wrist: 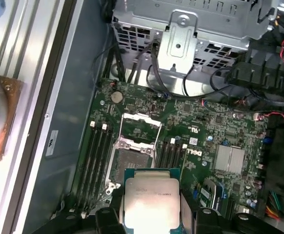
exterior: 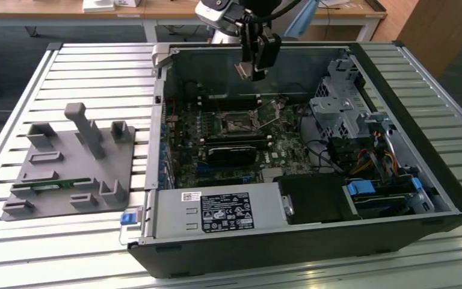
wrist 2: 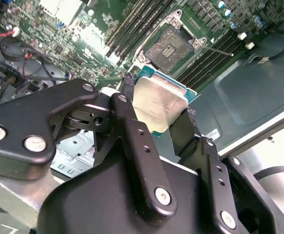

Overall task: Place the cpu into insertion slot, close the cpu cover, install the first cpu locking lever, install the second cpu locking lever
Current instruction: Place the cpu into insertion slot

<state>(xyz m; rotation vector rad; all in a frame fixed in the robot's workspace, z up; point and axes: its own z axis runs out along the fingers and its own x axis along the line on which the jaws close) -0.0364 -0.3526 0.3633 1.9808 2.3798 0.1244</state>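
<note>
Slatted metal table carries an open case, and the gripper hangs above the case's far side. Its fingers are narrowed onto the cpu, pinching two opposite edges. Straight below and well apart, the slot lies bare on the green board, its cover swung open. In the first wrist view the cpu sits nearly square to the slot, slightly offset.

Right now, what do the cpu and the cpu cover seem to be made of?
The cpu, clamped in the gripper: silvery-grey metal top, matte with a soft sheen, on a thin blue-green board showing at its edges. The cpu cover: probably thin bare sheet metal, bright silver, glinting along its frame around the cut-out centre.
</note>
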